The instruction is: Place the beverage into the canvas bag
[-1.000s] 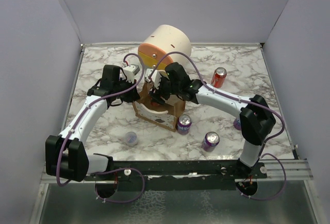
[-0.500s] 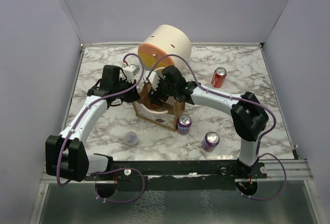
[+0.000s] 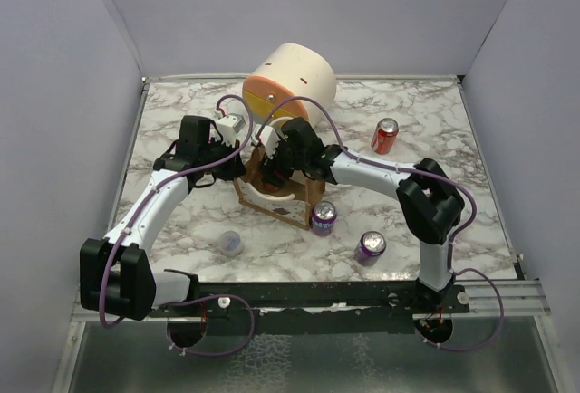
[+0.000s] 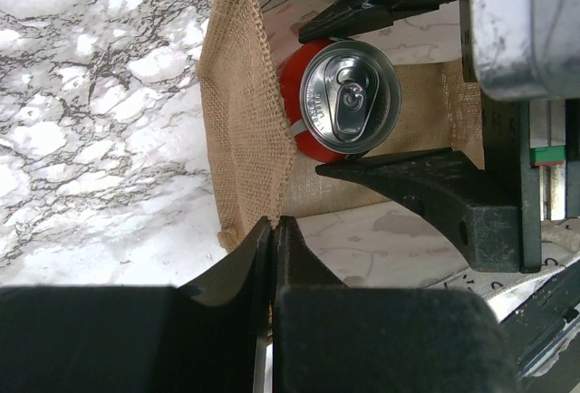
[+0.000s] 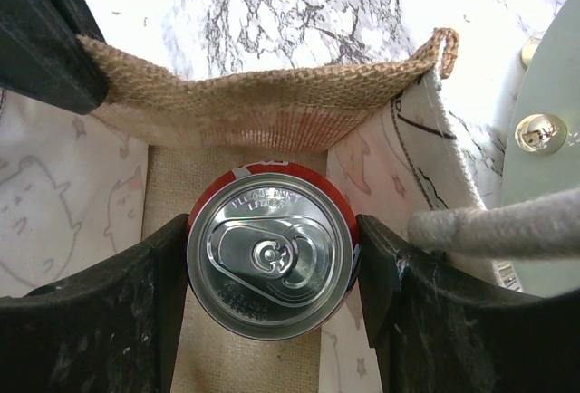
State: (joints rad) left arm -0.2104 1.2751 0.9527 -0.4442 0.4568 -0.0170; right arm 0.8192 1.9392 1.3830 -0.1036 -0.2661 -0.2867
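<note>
Marbled worktop (image 3: 435,139) holds the canvas bag (image 4: 245,121); inside, right tool (image 5: 270,275) grips a red can (image 5: 270,253), left tool (image 4: 274,239) clamps the left rim.

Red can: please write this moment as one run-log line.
right gripper: shut on red can, inside canvas bag | left gripper: shut on bag wall | can: not yet released

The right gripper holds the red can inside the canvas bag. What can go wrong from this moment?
Whether the red can touches the floor of the canvas bag is hidden; released too high by the right gripper, it may tip.
The white handle lies beside one right finger and may snag on withdrawal.
The left gripper pinches the bag wall; letting go early may collapse it.
</note>
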